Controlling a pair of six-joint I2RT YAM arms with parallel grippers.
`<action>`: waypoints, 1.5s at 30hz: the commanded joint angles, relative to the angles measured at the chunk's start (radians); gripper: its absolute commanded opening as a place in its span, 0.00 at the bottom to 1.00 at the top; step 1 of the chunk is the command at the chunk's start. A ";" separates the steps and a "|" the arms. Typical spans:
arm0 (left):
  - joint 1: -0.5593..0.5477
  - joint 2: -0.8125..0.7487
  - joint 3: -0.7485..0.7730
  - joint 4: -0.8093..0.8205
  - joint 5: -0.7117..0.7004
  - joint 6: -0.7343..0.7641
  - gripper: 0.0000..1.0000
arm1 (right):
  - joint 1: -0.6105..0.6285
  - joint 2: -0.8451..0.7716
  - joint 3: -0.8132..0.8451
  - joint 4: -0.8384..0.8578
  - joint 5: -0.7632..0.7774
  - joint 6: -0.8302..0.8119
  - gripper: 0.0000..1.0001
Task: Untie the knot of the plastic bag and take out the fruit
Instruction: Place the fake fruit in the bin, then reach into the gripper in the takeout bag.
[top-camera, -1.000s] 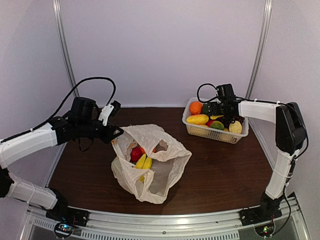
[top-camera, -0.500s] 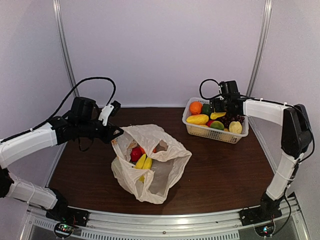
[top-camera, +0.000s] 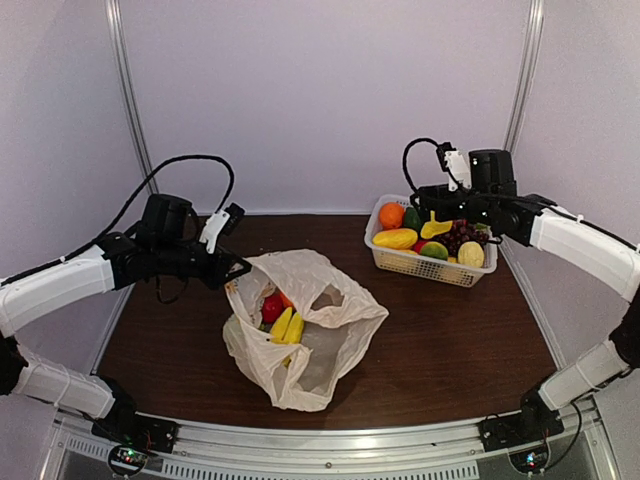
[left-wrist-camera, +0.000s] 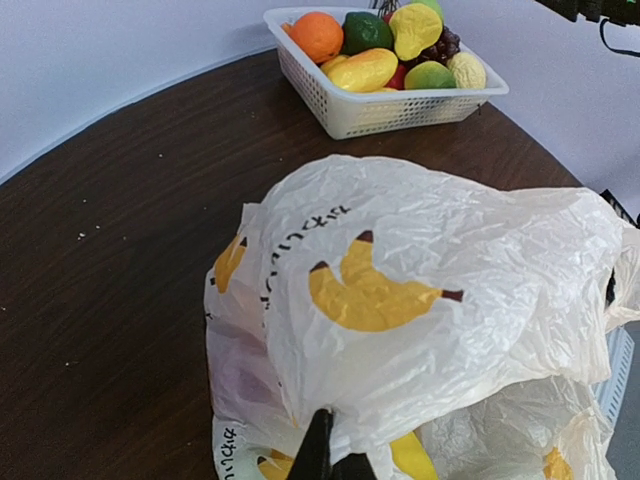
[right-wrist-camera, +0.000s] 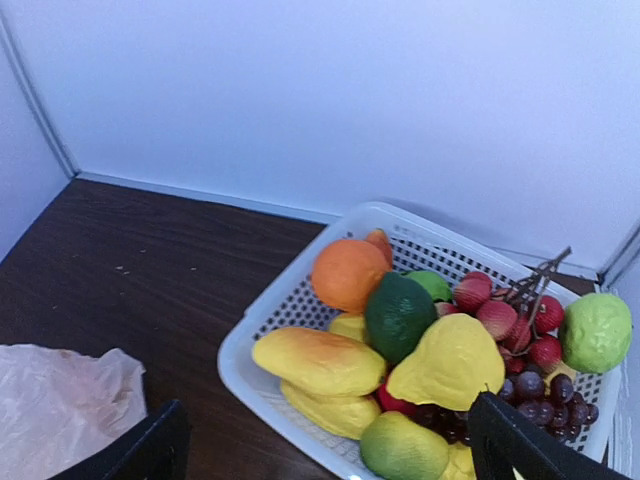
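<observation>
Untying looks done to me: the plastic bag (top-camera: 345, 305) sits mid-bench with its mouth gaping and my left jaws clenched on its rim, but there's fruit (top-camera: 288, 325) left inside, and my right jaws hang wide open and empty over the basket (top-camera: 425, 265).

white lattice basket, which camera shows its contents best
The right wrist view: the white lattice basket is close and large, its contents distinct. Top external shows it small, at far right; left wrist shows it distant at the top edge.
</observation>
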 joint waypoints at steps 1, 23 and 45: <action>-0.011 -0.001 0.018 0.052 0.101 0.021 0.00 | 0.140 -0.112 -0.036 -0.086 -0.188 -0.065 0.96; -0.074 -0.012 0.001 0.079 0.176 0.074 0.00 | 0.849 0.106 0.048 0.094 -0.157 0.130 0.64; -0.074 -0.029 -0.002 0.078 0.164 0.074 0.00 | 0.868 0.370 0.058 -0.077 0.410 0.179 0.51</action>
